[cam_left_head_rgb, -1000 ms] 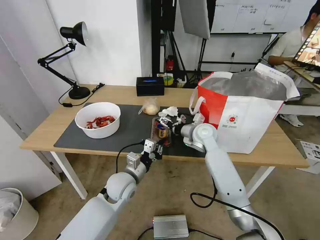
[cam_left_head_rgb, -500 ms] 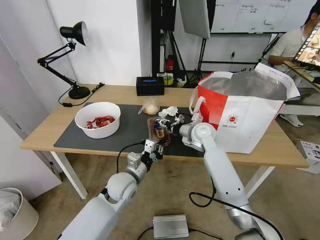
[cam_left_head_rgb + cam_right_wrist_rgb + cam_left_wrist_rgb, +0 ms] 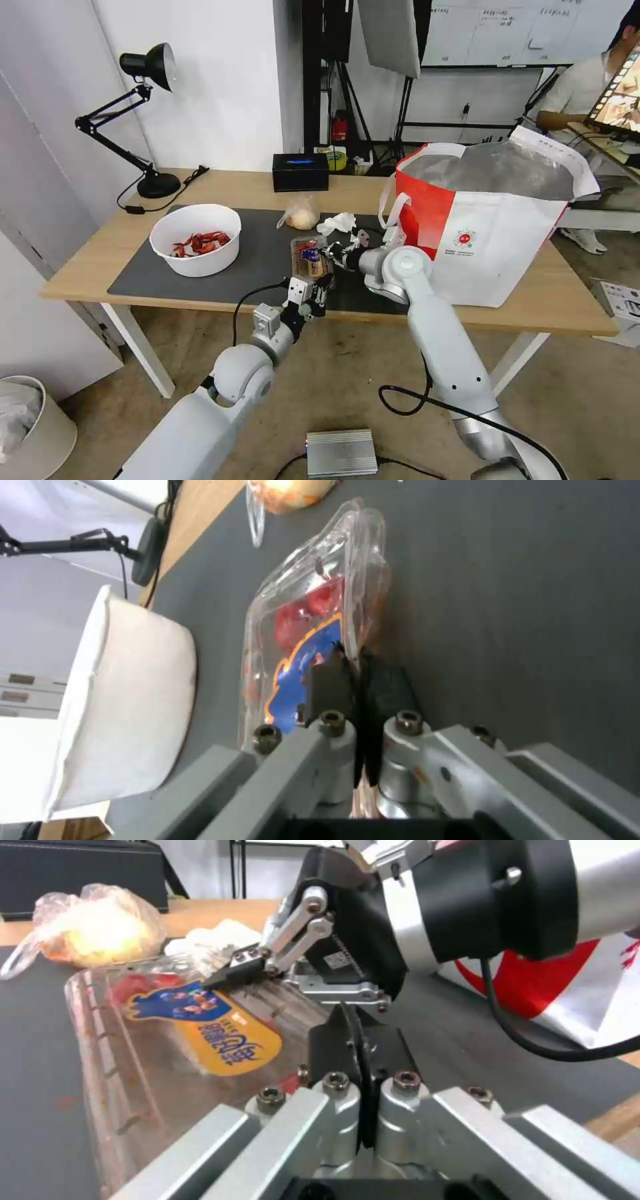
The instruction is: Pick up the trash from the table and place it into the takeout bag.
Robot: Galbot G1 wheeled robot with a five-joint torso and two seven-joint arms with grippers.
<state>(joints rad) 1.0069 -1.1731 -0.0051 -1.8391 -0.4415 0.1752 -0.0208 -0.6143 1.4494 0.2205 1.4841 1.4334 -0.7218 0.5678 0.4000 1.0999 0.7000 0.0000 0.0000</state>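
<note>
The clear hinged tray (image 3: 307, 257) with a blue and orange label lies tilted on the dark mat of the table (image 3: 200, 183). My right gripper (image 3: 331, 251) is shut on the tray's (image 3: 313, 615) edge, seen up close at my right gripper (image 3: 360, 672). At the table's front edge, just before the tray (image 3: 167, 1040), my left gripper (image 3: 360, 1040) has its fingers pressed together with nothing seen between them. The white bowl (image 3: 195, 239) of red scraps sits at the mat's left. Behind the tray lie the tissue (image 3: 337, 223) and small clear bag (image 3: 301, 215). The takeout bag (image 3: 493, 227) stands open at the right.
A black desk lamp (image 3: 143, 73) stands at the table's back left with its cord trailing. A black box (image 3: 301, 172) sits at the back edge. The bag's strap handle (image 3: 390, 203) hangs close to my right arm. A person sits beyond the bag at another desk.
My right gripper has just shut on the tray's edge, and the tray has shifted a little leftward and now looks tipped up. The left arm has barely moved.
</note>
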